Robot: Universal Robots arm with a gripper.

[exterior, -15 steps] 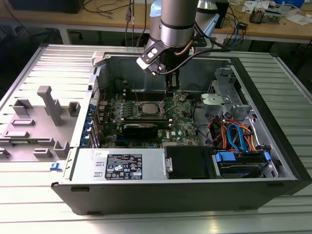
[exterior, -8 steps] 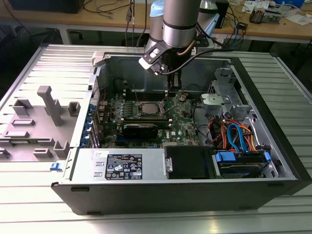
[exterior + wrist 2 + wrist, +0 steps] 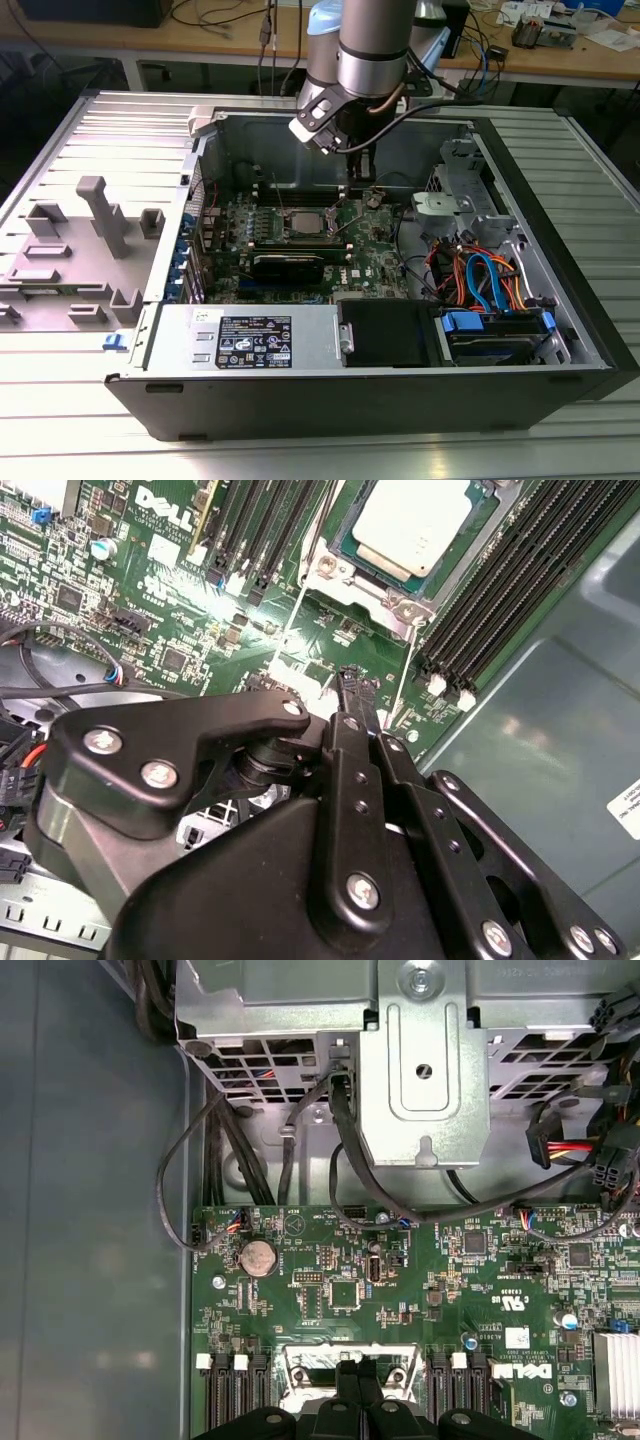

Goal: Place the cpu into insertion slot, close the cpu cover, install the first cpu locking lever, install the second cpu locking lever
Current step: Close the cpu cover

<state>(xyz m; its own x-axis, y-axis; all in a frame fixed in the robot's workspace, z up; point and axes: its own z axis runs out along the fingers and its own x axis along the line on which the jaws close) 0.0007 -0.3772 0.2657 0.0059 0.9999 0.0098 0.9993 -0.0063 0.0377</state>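
Open black steel computer case point(image 3: 330, 405) lay on its side on the ribbed metal table point(image 3: 80, 130). Grey moulded fixture blocks point(image 3: 95, 215) stood on the table beside the case, toward the exterior view's left. Inside, the green circuit board point(image 3: 330, 1260) was flat and matte, crowded with small chips. The cpu point(image 3: 415, 525), a flat square with rounded corners and a dull silver-grey top, sat in the insertion slot point(image 3: 338, 568) near the middle of the board. The slot's rim was bright stamped metal with a screw at one corner. Banks of long narrow black memory slots point(image 3: 500, 590) flanked the slot on both sides. Two thin bright wire levers point(image 3: 285, 630) ran out from the slot's corners across the board. The gripper point(image 3: 350, 680), black matte linkage bars with shiny screw heads, hung over the board just beside the slot, its tip between the two wires. The jaws were drawn narrow, tips together, with nothing visible between them. In the first wrist view the gripper point(image 3: 355, 1372) overlapped the slot's silver frame. In the exterior view the gripper point(image 3: 360, 178) hung below the grey arm, near the case's back wall. A round coin cell point(image 3: 260, 1257) sat near the board's edge. Beyond that edge stood a perforated, folded sheet-metal drive cage point(image 3: 420, 1070), with black cables point(image 3: 345, 1140) looping past it.
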